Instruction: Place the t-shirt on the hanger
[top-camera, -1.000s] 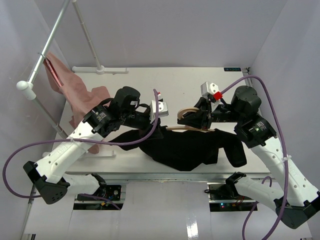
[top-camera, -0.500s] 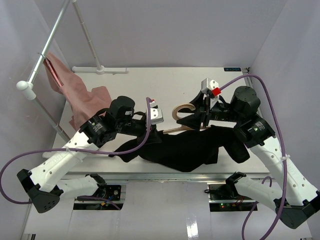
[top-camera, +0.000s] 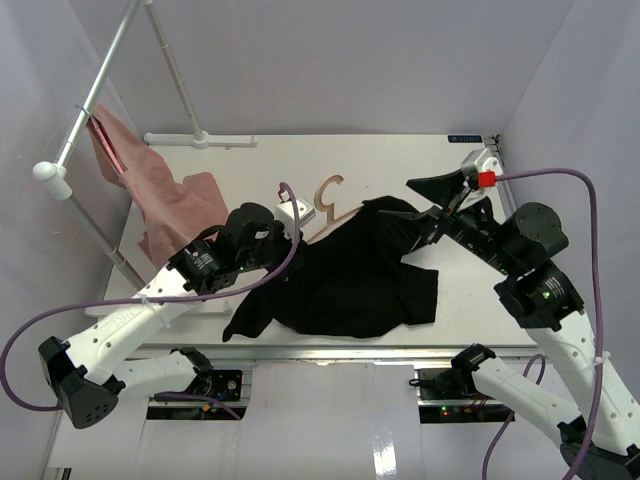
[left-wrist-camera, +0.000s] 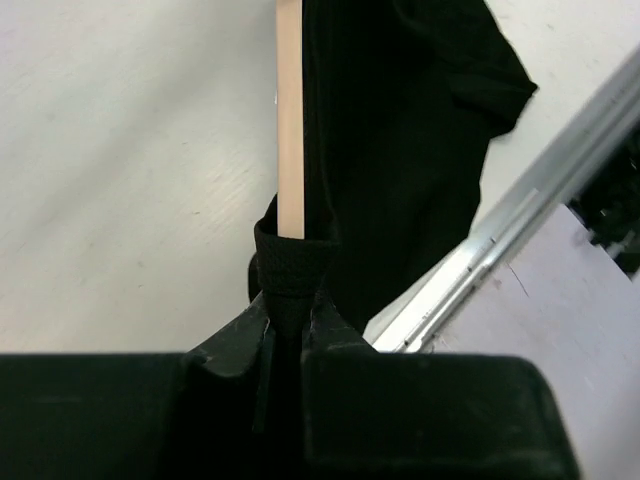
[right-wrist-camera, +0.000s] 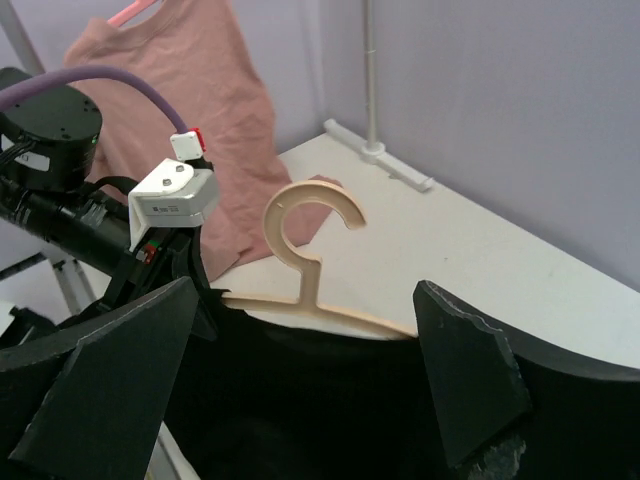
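White table (top-camera: 400, 160) carries a black t-shirt (top-camera: 350, 290) draped over the hanger (top-camera: 328, 192), whose hook pokes out at the far edge. Left gripper (left-wrist-camera: 290, 320) pinches a shirt fold at the hanger's bar; right gripper (right-wrist-camera: 305, 330) hangs above, jaws wide apart, holding nothing.

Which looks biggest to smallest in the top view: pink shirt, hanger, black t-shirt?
1. black t-shirt
2. pink shirt, smaller in outline
3. hanger, smallest; the t-shirt hides most of it, so only its hook and part of each shoulder show
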